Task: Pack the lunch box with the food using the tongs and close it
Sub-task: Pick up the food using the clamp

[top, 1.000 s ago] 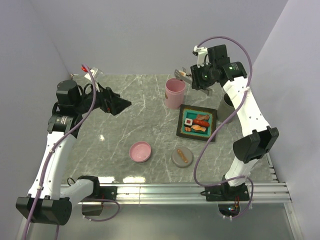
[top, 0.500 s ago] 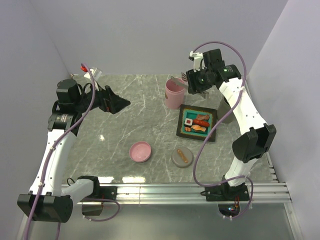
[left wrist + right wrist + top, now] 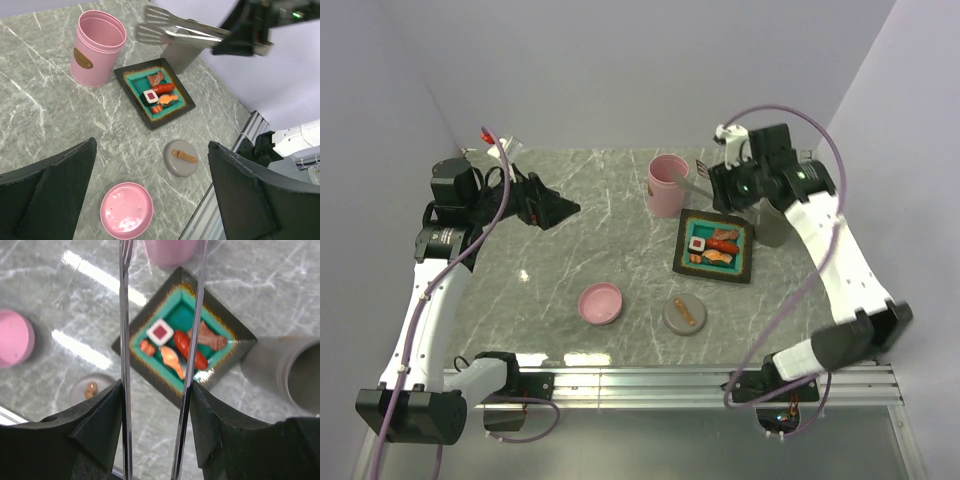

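Observation:
My right gripper [image 3: 723,188] [image 3: 156,387] is shut on the tongs [image 3: 123,335] [image 3: 175,32]. Each slim silver arm lies against one finger, and the tips hang in the air beside the pink container [image 3: 669,185]. The food [image 3: 712,245] [image 3: 176,347] is a white roll with orange and red pieces, and it lies in the black tray with a teal inside [image 3: 682,262] [image 3: 125,342], below the tongs. The pink container and a grey one [image 3: 772,230] [image 3: 295,375] both stand open; I cannot tell which is the lunch box. My left gripper [image 3: 560,210] [image 3: 152,145] hangs open at the left with nothing in it.
A pink lid [image 3: 601,303] [image 3: 127,210] and a grey lid with a brown handle [image 3: 684,315] [image 3: 181,157] lie on the marble table towards the front. Walls close in the table at the back and on both sides, and a metal rail runs along the front edge.
My right arm carried the tongs from above the pink container's far rim forward and to the right, over the tray's far side. The tongs' arms spread a little. The left arm stayed still.

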### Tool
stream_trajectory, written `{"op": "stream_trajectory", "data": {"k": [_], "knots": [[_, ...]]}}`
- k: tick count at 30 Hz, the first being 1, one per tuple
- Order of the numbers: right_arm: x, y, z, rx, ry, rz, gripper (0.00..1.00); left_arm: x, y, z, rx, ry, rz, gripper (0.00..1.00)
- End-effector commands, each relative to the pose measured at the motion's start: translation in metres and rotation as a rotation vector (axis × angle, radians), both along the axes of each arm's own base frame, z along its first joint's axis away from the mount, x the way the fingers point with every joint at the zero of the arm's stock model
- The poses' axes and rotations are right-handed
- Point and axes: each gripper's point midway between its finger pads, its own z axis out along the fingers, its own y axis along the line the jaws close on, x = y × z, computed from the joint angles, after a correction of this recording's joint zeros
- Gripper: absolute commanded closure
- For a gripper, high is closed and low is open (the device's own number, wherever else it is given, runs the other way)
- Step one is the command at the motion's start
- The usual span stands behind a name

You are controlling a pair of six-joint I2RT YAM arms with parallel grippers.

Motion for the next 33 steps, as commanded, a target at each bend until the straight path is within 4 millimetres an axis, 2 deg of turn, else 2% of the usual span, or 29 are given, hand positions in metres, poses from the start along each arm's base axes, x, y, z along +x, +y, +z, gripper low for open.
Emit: {"op": "stream_trajectory", "data": {"k": [1,6,7,8,9,16,22,33], "knots": [[-0.034,-0.018,0.018,-0.04,-0.083,0.021,0.41,-0.008,-0.002,0.031,-0.002,-0.113,-0.039,0.01],[-0.064,-0.028,-0.01,-0.075,-0.009,0.038,0.41,-0.008,-0.001,0.039,0.002,-0.135,-0.032,0.01],[-0.071,-0.03,-0.025,-0.088,0.031,0.046,0.41,-0.009,-0.001,0.04,-0.001,-0.138,-0.033,0.01],[-0.074,-0.031,-0.032,-0.093,0.045,0.048,0.41,-0.01,-0.002,0.04,-0.003,-0.138,-0.036,0.01],[-0.078,-0.031,-0.049,-0.101,0.084,0.051,0.41,-0.011,-0.002,0.039,-0.003,-0.136,-0.036,0.01],[-0.083,-0.031,-0.099,-0.116,0.181,0.049,0.41,-0.016,-0.001,0.037,0.001,-0.142,-0.037,0.01],[-0.075,-0.03,-0.115,-0.128,0.205,0.038,0.41,-0.016,-0.002,0.036,-0.005,-0.138,-0.039,0.01],[-0.055,-0.027,-0.121,-0.131,0.206,0.013,0.41,-0.006,0.0,0.032,-0.002,-0.132,-0.014,0.01]]}}
